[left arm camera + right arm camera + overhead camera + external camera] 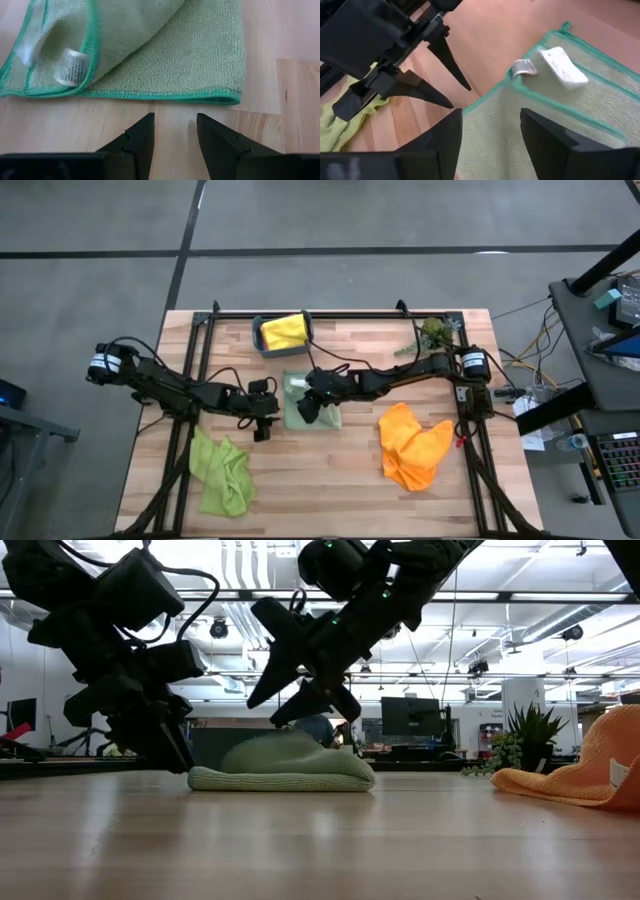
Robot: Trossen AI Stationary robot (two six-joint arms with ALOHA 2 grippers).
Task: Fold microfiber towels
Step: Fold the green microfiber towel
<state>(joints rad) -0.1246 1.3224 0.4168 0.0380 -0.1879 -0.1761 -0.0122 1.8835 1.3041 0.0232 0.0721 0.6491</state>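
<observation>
A pale sage green towel (pixel 296 393) lies folded on the table's middle, its upper layer (pixel 135 30) doubled over and a white label (pixel 71 67) showing at one corner. My right gripper (pixel 490 117) hovers open just above the towel (pixel 285 765), touching nothing. My left gripper (pixel 175 120) stands open over bare wood right beside the towel's green-stitched edge (pixel 150 94), with nothing between its fingers. A lime green towel (pixel 222 472) lies crumpled at the near left, and an orange towel (pixel 412 444) at the near right. A yellow towel (pixel 283 330) sits in a teal bin.
The teal bin (pixel 259 337) stands at the table's far edge, left of centre. A green plant sprig (pixel 432 332) lies at the far right. Dark frame rails (pixel 192 370) run along both sides of the table. Bare wood lies between the sage and orange towels.
</observation>
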